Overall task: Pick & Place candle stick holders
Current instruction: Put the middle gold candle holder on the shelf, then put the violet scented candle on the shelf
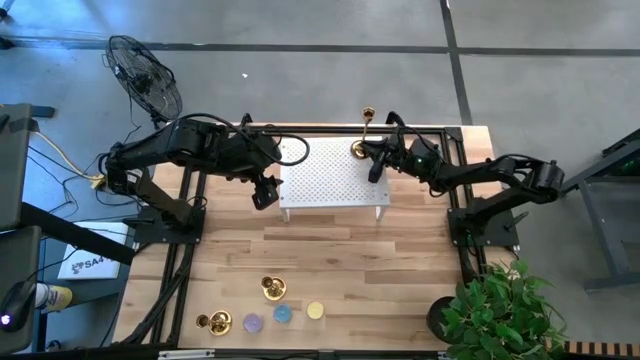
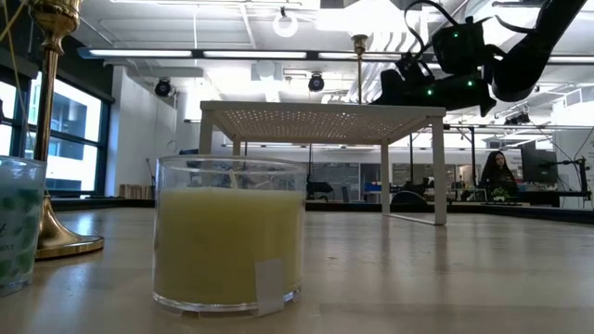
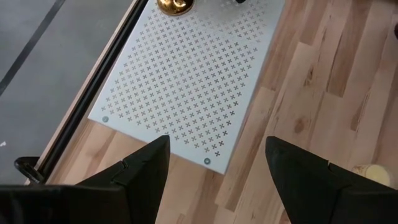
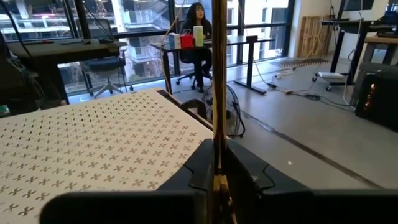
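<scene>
The right gripper (image 1: 372, 158) sits over the far right corner of the white perforated stand (image 1: 333, 176), its 2 fingers (image 4: 245, 167) drawn in narrow on the slim stem of the tall candle stick holder (image 1: 366, 133), which stands upright with its round gold base on that corner of the stand; in the right wrist view the stem (image 4: 218, 74) runs straight up between the dark fingers, and whether they press it or just flank it cannot be told. The left gripper (image 1: 264, 194) hangs just off the stand's left edge, jaws apart with nothing between them, looking down on the perforated top (image 3: 186, 87) and the wooden table (image 3: 323, 81). Well apart from both arms, near the table's front edge, stand 2 candle stick holders, one (image 1: 272, 288) a little nearer the stand and one (image 1: 214, 322) at the left end of a row with a purple candle (image 1: 252, 323), a blue candle (image 1: 282, 313) and a yellow candle (image 1: 315, 311). In the low view the yellow candle's glass jar (image 2: 228, 232) fills the foreground beside a brass holder base (image 2: 58, 239). A person (image 4: 194, 25) sits at a desk in the room beyond
</scene>
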Robot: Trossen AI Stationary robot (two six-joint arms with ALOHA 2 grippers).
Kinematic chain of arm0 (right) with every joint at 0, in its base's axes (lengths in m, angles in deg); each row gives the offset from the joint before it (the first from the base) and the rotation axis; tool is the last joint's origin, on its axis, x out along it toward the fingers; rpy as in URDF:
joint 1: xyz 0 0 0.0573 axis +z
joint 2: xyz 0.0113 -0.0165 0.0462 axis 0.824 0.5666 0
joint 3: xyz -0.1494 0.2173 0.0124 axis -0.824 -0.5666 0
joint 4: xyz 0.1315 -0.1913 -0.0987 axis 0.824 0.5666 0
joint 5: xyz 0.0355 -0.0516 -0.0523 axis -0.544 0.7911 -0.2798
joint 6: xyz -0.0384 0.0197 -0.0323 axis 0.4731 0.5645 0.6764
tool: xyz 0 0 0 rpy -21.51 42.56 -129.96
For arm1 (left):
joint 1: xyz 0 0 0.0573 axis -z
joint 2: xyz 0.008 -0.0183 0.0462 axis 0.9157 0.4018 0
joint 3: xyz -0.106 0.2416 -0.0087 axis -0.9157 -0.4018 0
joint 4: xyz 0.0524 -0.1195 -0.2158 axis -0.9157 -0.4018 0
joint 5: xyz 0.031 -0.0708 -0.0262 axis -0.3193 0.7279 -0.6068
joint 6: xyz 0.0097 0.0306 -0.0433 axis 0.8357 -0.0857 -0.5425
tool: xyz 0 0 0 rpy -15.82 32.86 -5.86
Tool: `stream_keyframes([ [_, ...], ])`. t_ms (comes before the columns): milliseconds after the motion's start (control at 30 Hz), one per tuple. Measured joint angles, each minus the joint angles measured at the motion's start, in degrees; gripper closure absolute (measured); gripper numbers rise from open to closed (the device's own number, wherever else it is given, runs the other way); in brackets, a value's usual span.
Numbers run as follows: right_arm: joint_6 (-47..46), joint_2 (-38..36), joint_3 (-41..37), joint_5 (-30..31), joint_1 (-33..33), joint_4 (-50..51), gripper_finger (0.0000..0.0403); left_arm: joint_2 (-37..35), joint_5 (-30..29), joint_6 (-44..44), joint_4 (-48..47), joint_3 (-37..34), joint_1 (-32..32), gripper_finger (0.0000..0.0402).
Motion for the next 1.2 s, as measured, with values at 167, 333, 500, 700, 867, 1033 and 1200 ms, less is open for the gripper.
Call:
stream_keyframes([
  [167,0.9,-1.4,-0.1,-1.5,0.5,0.8,0.0371,0.0,0.0,0.0,0.0,0.0,0.0,0.0143],
  [333,1.1,-2.7,-0.1,-1.6,0.7,1.2,0.0340,0.0,0.0,0.0,0.0,0.0,0.0,0.0143],
  [500,1.1,-3.0,-0.1,-0.3,0.7,1.7,0.0307,0.0,0.0,0.0,0.0,0.0,0.0,0.0143],
  [700,1.2,-3.0,-0.1,-0.3,0.7,0.9,0.0267,0.2,0.0,0.0,0.0,0.0,0.0,0.0143],
  [867,1.1,-3.0,-0.1,-2.9,0.7,-1.1,0.0235,0.4,0.1,0.0,0.0,0.0,0.0,0.0143],
  [1033,0.8,-3.0,-0.1,-2.8,0.7,-1.4,0.0205,0.4,0.1,0.0,0.0,0.0,0.0,0.0143],
  [1200,0.8,-4.3,-0.1,-2.7,0.7,-0.9,0.0186,0.4,0.1,0.0,0.0,0.0,0.0,0.0143],
])
